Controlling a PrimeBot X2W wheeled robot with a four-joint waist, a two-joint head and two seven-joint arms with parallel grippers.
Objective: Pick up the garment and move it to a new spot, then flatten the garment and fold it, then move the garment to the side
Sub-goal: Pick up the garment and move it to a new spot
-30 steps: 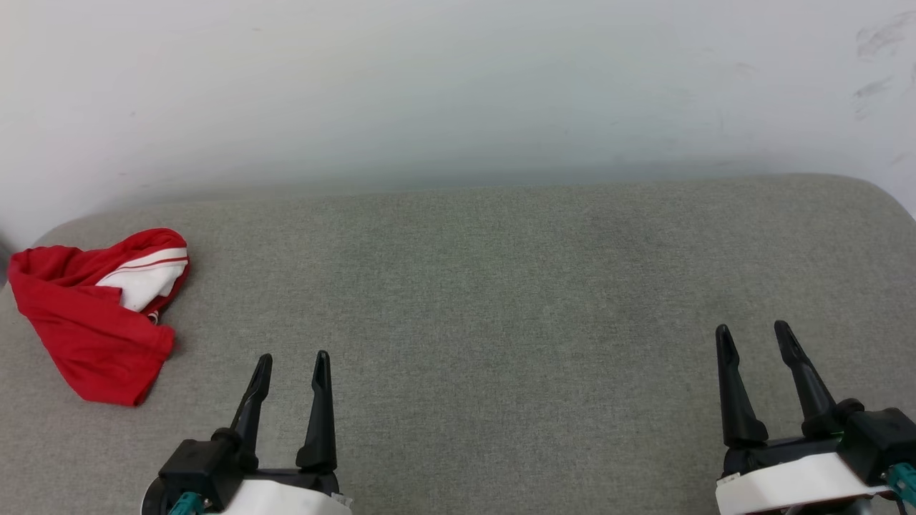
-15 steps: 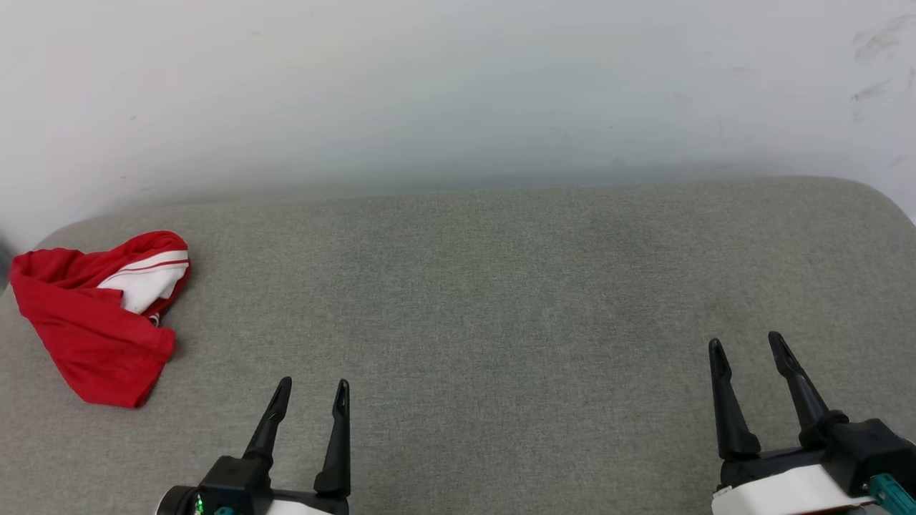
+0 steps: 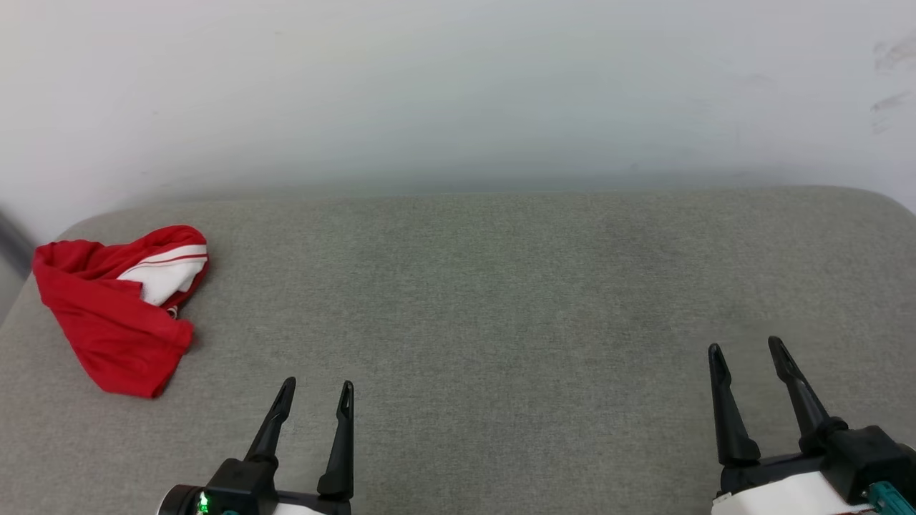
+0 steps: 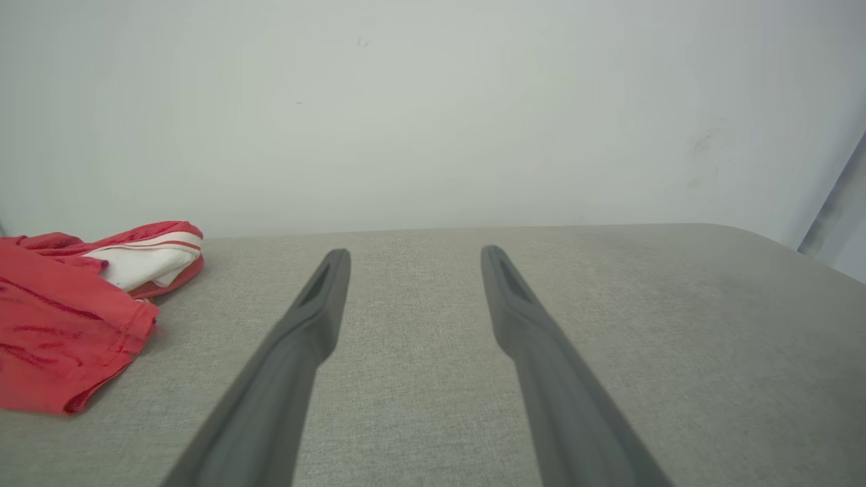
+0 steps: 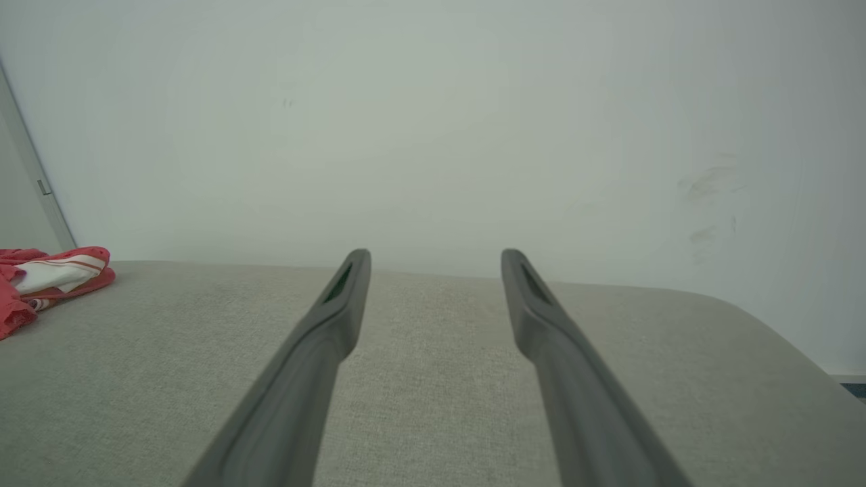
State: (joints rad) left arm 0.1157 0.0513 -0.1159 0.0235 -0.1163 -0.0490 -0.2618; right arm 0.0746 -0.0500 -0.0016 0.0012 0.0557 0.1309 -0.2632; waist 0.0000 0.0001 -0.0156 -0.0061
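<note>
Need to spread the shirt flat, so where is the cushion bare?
The grey cushion is bare from the garment across to its right edge, back to the wall; widest between the left tool and right tool. Only the far left corner, where the garment lies bunched, is crowded.

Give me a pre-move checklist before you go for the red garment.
1. left hand open, holding nothing: ok.
2. right hand open, holding nothing: ok.
3. garment in view, lying near the left edge of the grey cushion: ok.
4. left hand is the nearer one to the garment: ok.
5. garment spread flat, ready to fold: not ok, it is crumpled.
6. where collar and hem lie: cannot tell.
</note>
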